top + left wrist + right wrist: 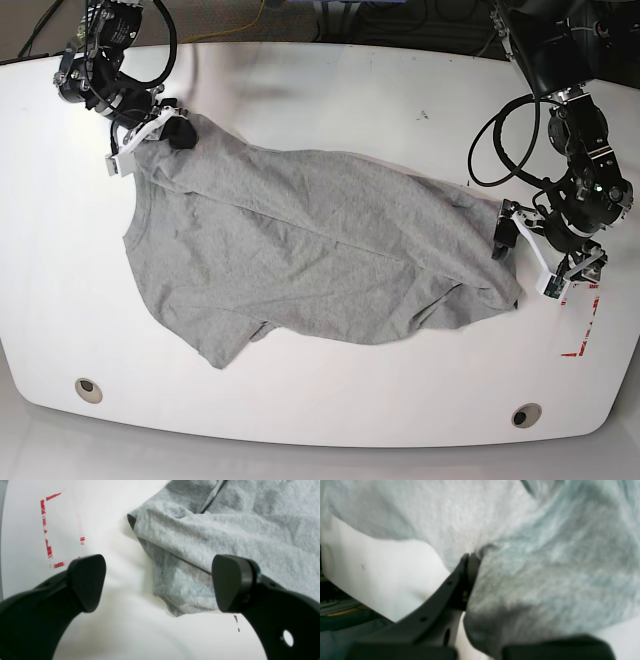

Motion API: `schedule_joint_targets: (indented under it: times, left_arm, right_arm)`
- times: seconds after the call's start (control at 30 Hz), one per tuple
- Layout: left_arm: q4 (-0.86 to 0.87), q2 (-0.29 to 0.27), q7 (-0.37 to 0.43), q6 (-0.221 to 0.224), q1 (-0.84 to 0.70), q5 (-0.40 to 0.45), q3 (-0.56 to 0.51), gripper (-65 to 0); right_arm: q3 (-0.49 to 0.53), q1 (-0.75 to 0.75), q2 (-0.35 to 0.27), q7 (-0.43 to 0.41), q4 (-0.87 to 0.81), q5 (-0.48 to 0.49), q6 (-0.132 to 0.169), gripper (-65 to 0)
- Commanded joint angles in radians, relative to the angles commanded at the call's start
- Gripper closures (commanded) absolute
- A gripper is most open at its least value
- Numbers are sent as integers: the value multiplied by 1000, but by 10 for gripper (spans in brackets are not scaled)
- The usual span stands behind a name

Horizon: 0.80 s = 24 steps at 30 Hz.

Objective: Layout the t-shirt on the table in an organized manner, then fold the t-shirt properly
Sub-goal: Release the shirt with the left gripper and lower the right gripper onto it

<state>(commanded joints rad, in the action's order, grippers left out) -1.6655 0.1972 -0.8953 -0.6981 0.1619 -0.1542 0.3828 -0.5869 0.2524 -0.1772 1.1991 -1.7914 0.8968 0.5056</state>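
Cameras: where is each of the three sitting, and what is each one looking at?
Left wrist: rides on the left arm, looking down past the open left gripper at a crumpled corner of the t-shirt and the red dashed mark on the table.
Right wrist: rides on the right arm, very close and blurry; the right gripper pinches grey cloth.
Base: sits high above, looking down at the whole table, the spread shirt and both arms.
Shared: the shirt and the white table show in all three.
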Motion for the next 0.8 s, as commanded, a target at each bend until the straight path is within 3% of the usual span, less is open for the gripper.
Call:
schedule_joint_targets:
  times: [0.13, 0.33, 0.8]
  left_arm:
    - [2, 0, 0, 0, 0, 2, 0, -650]
    - [2, -2, 0, 0, 0, 2, 0, -650]
    - [2, 0, 0, 0, 0, 3, -2, -650]
  right_arm:
    - [-3, -68, 5, 78, -40, 21, -31, 0]
    - [2, -183, 6, 109, -8, 49, -34, 0]
    - [71, -508, 5, 81, 414, 48, -32, 0]
